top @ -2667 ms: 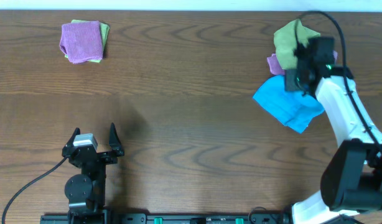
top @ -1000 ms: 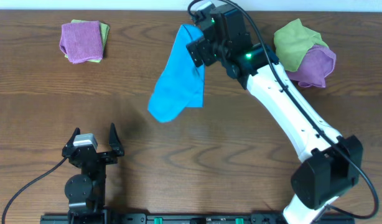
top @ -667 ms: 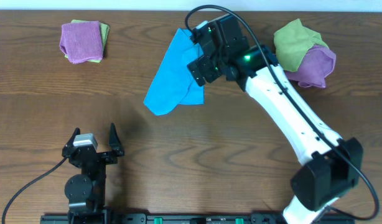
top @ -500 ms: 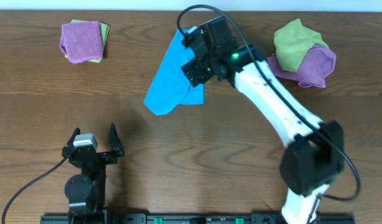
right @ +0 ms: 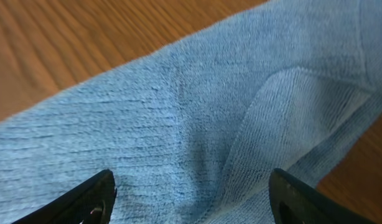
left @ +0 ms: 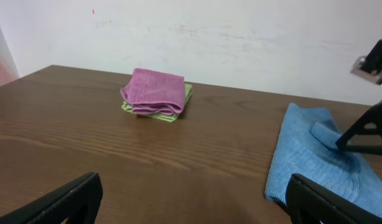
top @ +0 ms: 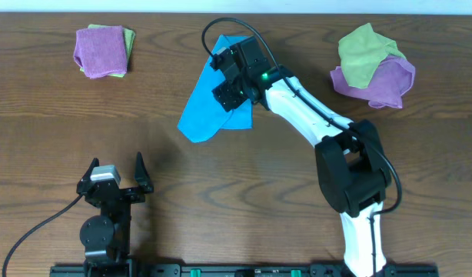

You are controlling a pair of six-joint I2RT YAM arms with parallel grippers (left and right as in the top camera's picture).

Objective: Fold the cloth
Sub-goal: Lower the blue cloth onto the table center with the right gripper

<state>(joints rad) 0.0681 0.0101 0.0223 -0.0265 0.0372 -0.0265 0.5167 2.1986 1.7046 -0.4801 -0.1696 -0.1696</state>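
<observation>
Lettering: we can read none on any item at this size.

**Task item.** The sky-blue microfibre cloth (top: 209,104) lies on the brown wood-grain table (top: 297,177), close to the far edge and a little left of that edge's midpoint. It is spread in a long, narrow shape that tapers to a point toward the near-left. The right wrist view shows a fine ribbed pile and one layer doubled over another along a raised diagonal crease.

**Claws.** The right gripper (right: 194,193) hangs low over the cloth's far part with its jaws apart and the cloth lying between the two fingertips. We cannot tell whether the tips touch the pile. The left gripper (top: 117,163) sits near the near edge toward the left corner, with its jaws spread wide and nothing between them.

**Obscured.** In the overhead view the right gripper and its black cable (top: 221,27) cover the cloth's upper right part, so its outline there is hidden. The right wrist frame cuts the cloth off on all four sides.

**Other items.**
- Near the far-left corner, a folded purple cloth (top: 101,51) rests on a folded yellow-green cloth (top: 129,38). Only the rim of the lower one shows.
- Toward the far-right corner, a crumpled yellow-green cloth (top: 363,50) lies on a crumpled purple cloth (top: 390,83), both soft and rumpled.
</observation>
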